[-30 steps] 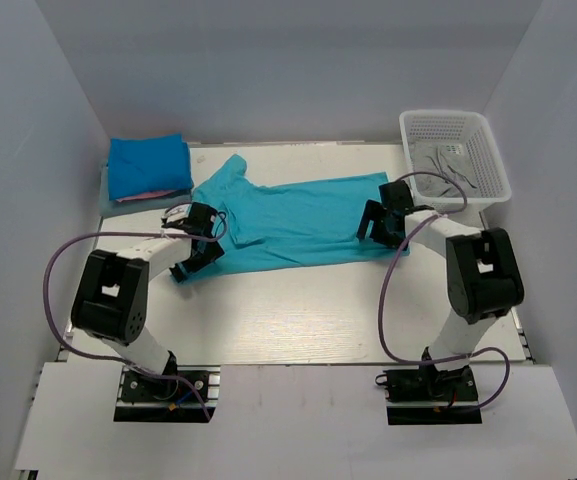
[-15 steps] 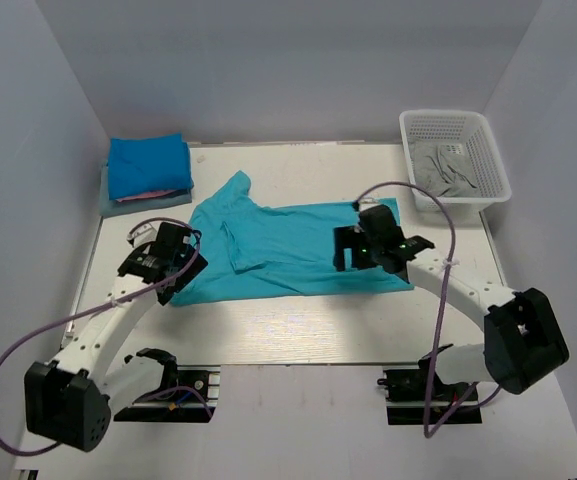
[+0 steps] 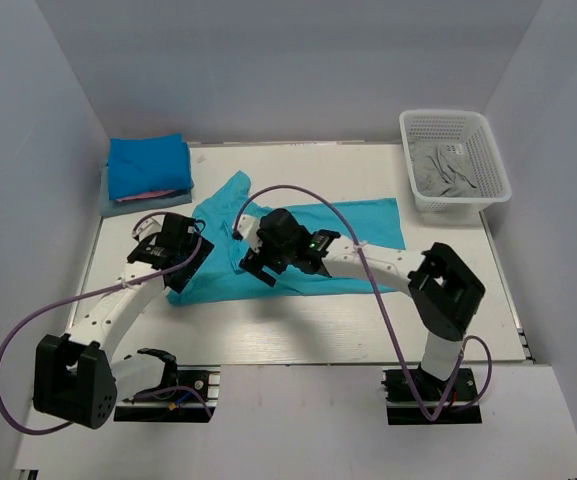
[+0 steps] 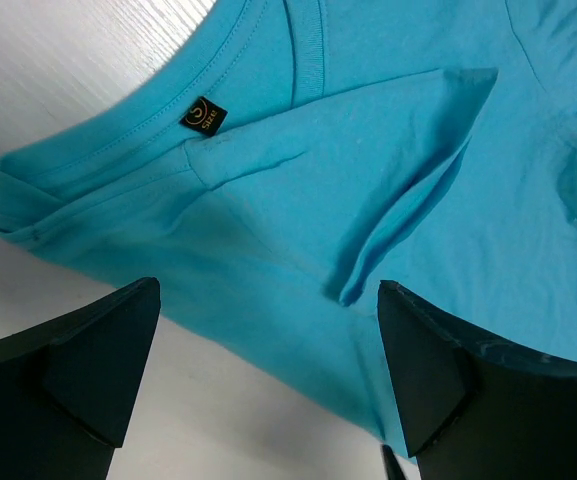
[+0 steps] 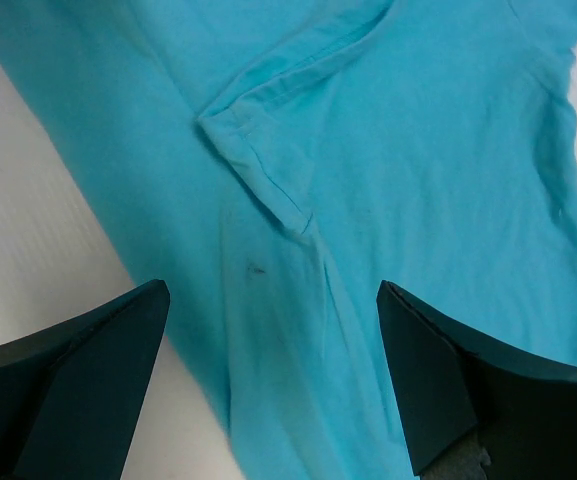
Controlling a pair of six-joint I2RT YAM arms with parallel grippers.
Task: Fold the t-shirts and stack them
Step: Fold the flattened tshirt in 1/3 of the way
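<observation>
1. The turquoise t-shirt [image 3: 358, 222] lies spread on the table [image 3: 298, 330], under both sets of jaws. Compared with a second ago the whole shirt has shifted toward you and its near edge sits closer to the table's front edge.
2. Your right gripper [image 5: 271, 288] was over the hem end a second ago and has swept across to the sleeve area. The jaws are wide apart and hold nothing. Turquoise cloth fills the gap between them, with a sleeve hem [image 5: 258, 160] just ahead of the tips.
3. Your left gripper [image 4: 266, 290] has barely moved from the collar side. Its jaws are also fully spread and empty. A sleeve flap [image 4: 408, 180] lies folded over the body between and ahead of the tips.
4. The folded stack [image 3: 148, 165] is well beyond the left jaws and has not changed. The basket [image 3: 488, 135], with a grey tee [image 3: 443, 172] still in it, is far off to the right.
5. The collar [image 4: 308, 50] and its label [image 4: 203, 115] lie ahead of the left jaws, toward the left finger.
6. My read: both grippers have let go, so one fold pass looks finished. Next you need a regrip near the sleeve. The shirt isn't folded small enough to stack yet, and the basket tee is still waiting.
</observation>
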